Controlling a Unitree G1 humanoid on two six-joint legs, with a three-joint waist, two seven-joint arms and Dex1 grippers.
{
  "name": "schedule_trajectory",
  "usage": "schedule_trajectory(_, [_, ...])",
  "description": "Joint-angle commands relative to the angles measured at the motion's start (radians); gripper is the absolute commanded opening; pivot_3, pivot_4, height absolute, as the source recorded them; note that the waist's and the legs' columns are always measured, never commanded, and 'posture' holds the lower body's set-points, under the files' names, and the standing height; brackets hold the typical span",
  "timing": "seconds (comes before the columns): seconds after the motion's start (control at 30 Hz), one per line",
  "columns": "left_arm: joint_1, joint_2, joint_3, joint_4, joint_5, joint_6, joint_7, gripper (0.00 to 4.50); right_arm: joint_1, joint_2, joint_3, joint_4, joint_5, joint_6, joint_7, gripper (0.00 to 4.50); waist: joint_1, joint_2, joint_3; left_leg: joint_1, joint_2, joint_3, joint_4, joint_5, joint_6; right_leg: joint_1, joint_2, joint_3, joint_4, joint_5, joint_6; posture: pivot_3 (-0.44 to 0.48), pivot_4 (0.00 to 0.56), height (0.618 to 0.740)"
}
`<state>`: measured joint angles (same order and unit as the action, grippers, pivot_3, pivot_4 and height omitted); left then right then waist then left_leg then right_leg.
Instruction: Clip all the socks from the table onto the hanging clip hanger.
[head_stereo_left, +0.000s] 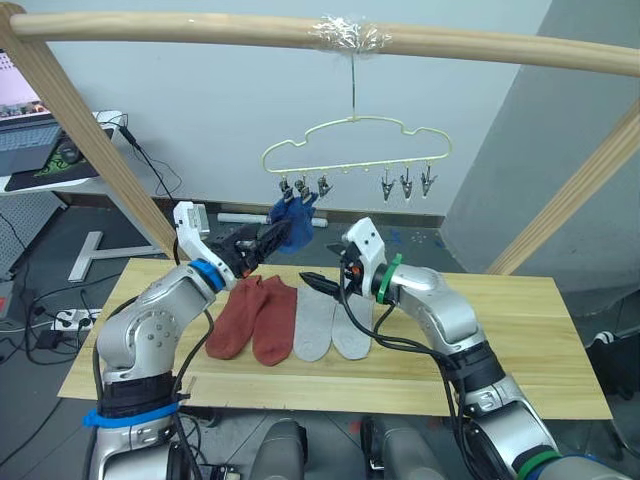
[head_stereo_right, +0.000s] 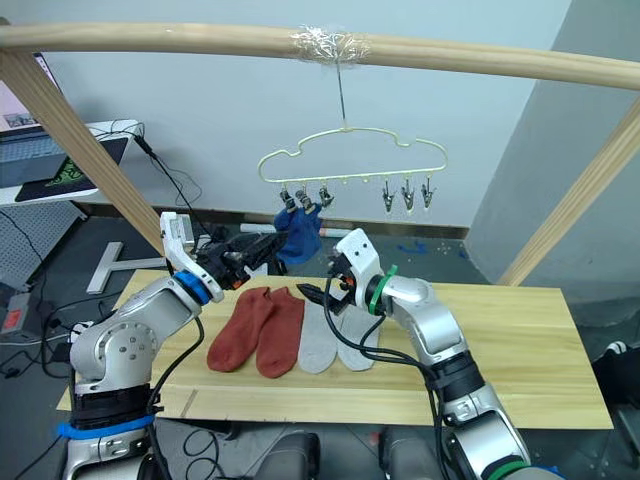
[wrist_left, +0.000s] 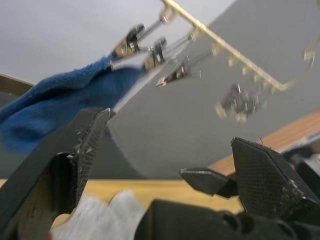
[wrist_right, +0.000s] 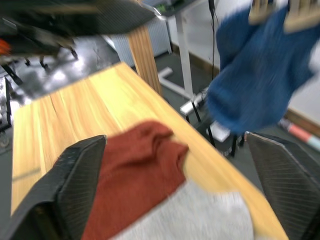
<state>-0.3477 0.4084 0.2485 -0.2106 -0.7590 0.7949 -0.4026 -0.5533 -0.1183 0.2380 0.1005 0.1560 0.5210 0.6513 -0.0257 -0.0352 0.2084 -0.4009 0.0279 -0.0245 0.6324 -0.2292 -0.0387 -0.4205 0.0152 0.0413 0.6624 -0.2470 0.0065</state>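
Blue socks (head_stereo_left: 293, 222) already hang on the clip hanger's (head_stereo_left: 352, 150) left clips. Your left gripper (wrist_left: 170, 160) sits just below them, fingers wide open, empty. Red socks (head_stereo_left: 254, 316) then grey socks (head_stereo_left: 326, 324) lie mid-table (head_stereo_left: 520, 340) toward its far edge. Your right gripper (wrist_right: 175, 190) hovers over them, open, empty. Next: drop onto a red sock, pinch.

I was looking at a lab — laptop desk (head_stereo_left: 40, 150) at ten o'clock, floor cables (head_stereo_left: 45, 325), power strip (head_stereo_left: 68, 320).
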Motion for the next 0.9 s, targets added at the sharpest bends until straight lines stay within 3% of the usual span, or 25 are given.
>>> schedule_trajectory(0.03, [0.008, 0.004, -0.043, -0.075, 0.029, -0.039, -0.021, 4.50, 0.008, -0.027, -0.011, -0.064, -0.005, -0.017, -0.007, 4.47, 0.000, 0.000, 0.000, 0.000, 0.000, 0.000, 0.000, 0.000, 0.000, 0.000, 0.000, 0.000, 0.000, 0.000, 0.000, 0.042, 0.212, 0.740])
schedule_trajectory(0.27, [-0.011, -0.083, -0.200, -0.042, 0.263, -0.264, 0.030, 4.50, 0.037, -0.135, -0.064, -0.155, 0.002, -0.003, -0.014, 4.47, 0.000, 0.000, 0.002, 0.000, 0.000, 0.002, 0.000, 0.000, 0.000, 0.000, 0.000, 0.000, 0.000, 0.000, 0.000, 0.029, 0.214, 0.740])
schedule_trajectory(0.37, [-0.047, -0.137, -0.251, 0.005, 0.345, -0.361, 0.046, 3.93, 0.047, -0.160, -0.116, -0.245, 0.056, 0.042, 0.001, 4.50, -0.001, 0.001, 0.002, 0.000, 0.000, 0.002, 0.000, 0.000, 0.000, 0.000, 0.001, 0.000, 0.000, 0.000, 0.000, 0.014, 0.215, 0.740])
schedule_trajectory(0.53, [-0.078, -0.182, -0.288, 0.080, 0.438, -0.447, 0.067, 2.38, 0.079, -0.197, -0.165, -0.362, 0.148, 0.109, 0.033, 4.50, -0.005, 0.002, 0.003, 0.000, 0.001, 0.002, -0.001, 0.000, 0.000, 0.000, 0.001, 0.001, -0.001, 0.000, 0.000, -0.011, 0.219, 0.740])
schedule_trajectory(0.9, [-0.154, -0.289, -0.324, 0.326, 0.615, -0.630, 0.164, 2.38, 0.055, -0.228, -0.212, -0.525, 0.291, 0.200, 0.007, 4.50, -0.008, 0.001, 0.008, 0.000, 0.000, 0.003, -0.001, 0.000, 0.000, 0.000, 0.002, 0.000, -0.001, 0.000, 0.000, -0.068, 0.216, 0.740])
